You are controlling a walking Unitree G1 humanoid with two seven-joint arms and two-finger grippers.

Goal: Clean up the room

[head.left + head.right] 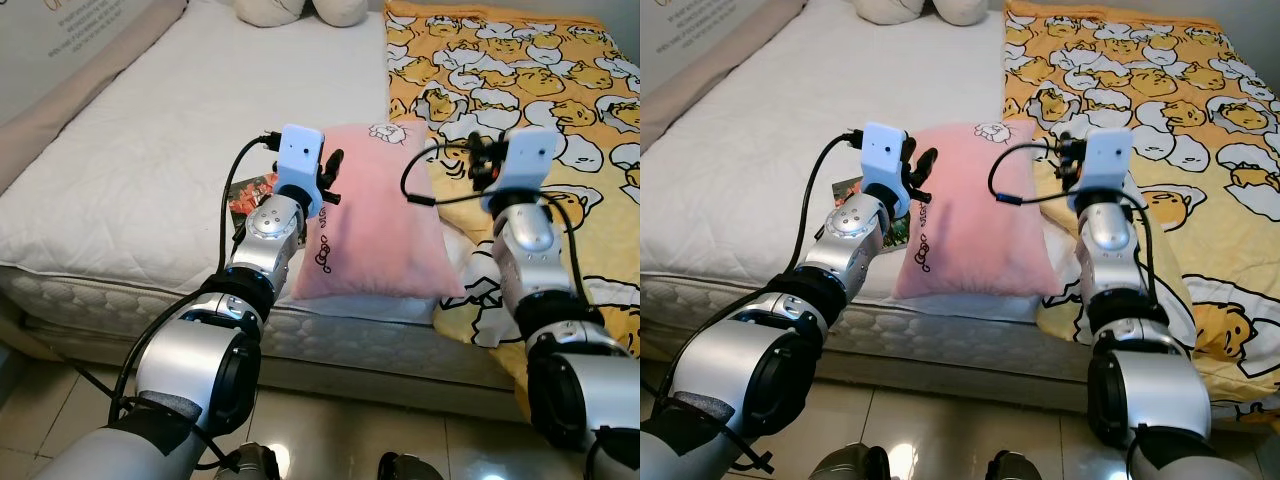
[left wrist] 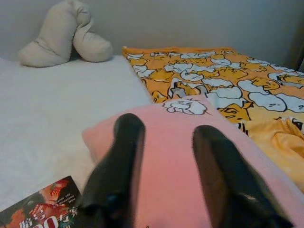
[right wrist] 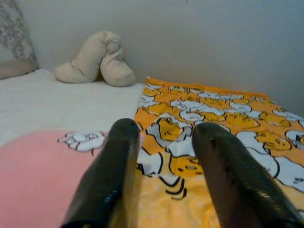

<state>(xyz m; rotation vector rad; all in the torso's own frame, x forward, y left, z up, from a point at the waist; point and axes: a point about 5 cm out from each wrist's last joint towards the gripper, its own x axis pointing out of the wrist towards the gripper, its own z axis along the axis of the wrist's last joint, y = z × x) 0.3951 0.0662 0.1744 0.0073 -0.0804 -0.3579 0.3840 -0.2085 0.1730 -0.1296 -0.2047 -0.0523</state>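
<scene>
pink pillow (image 1: 375, 215) on bed edge | left end effector (image 1: 331, 175) beside it | yellow blanket (image 1: 530, 110) right

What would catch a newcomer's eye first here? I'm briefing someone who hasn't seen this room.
The pink pillow lies at the near edge of the bed, between the left gripper and the right gripper, both open. To its right spreads a bright yellow cartoon blanket; to its left the bare white mattress with a small printed booklet beside the left arm.
</scene>
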